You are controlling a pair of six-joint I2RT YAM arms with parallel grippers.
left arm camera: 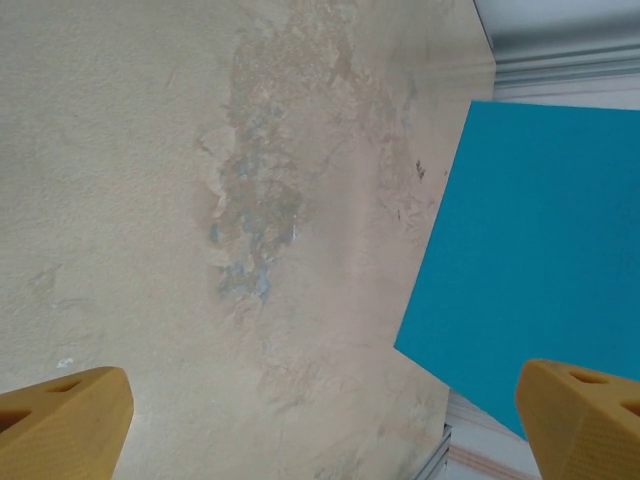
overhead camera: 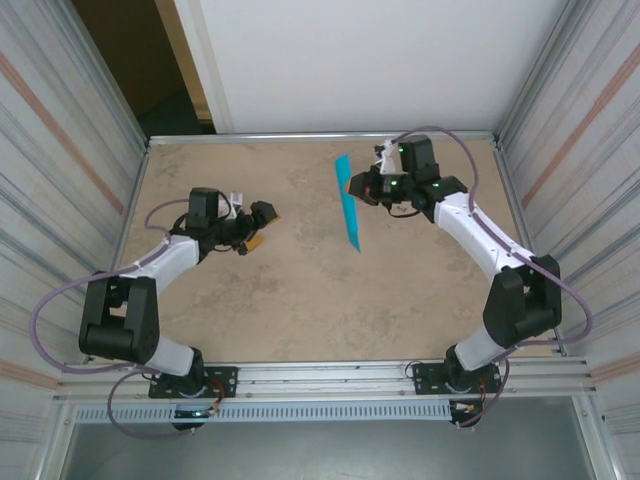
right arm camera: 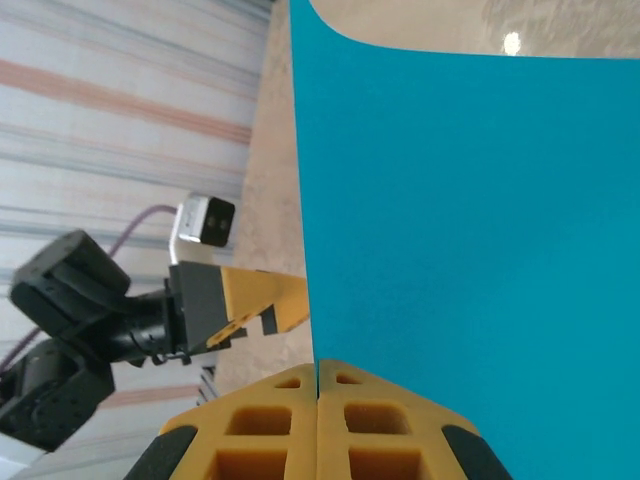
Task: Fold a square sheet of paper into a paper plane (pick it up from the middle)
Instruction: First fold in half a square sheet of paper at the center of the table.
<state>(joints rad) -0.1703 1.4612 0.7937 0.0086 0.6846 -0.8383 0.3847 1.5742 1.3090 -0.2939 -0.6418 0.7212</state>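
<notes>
1. Right gripper [right arm camera: 318, 388]: jaws clenched flush together on one edge of the square sheet of paper [right arm camera: 470, 230].
2. The sheet stands on edge and looks like a thin strip from above, at 1 o'clock of table centre.
3. Left gripper [left arm camera: 320, 430]: released, fingers [left arm camera: 62, 428] spread wide with nothing between them. It sits apart from the sheet, at the sheet's 9 o'clock.
4. Table [overhead camera: 300, 310]: tan, mottled stone look, with a greyish scuffed patch [left arm camera: 250, 230].
5. Room: striped cloth curtains [overhead camera: 60, 150] at 9 and 3 o'clock, white wall [overhead camera: 380, 60] at 12, dark opening [overhead camera: 130, 60] at 11, aluminium rail [overhead camera: 330, 375] at 6.
6. The right wrist view cuts off the sheet's right and bottom edges. Creases are not discernible, and I cannot tell whether the sheet touches the table.
</notes>
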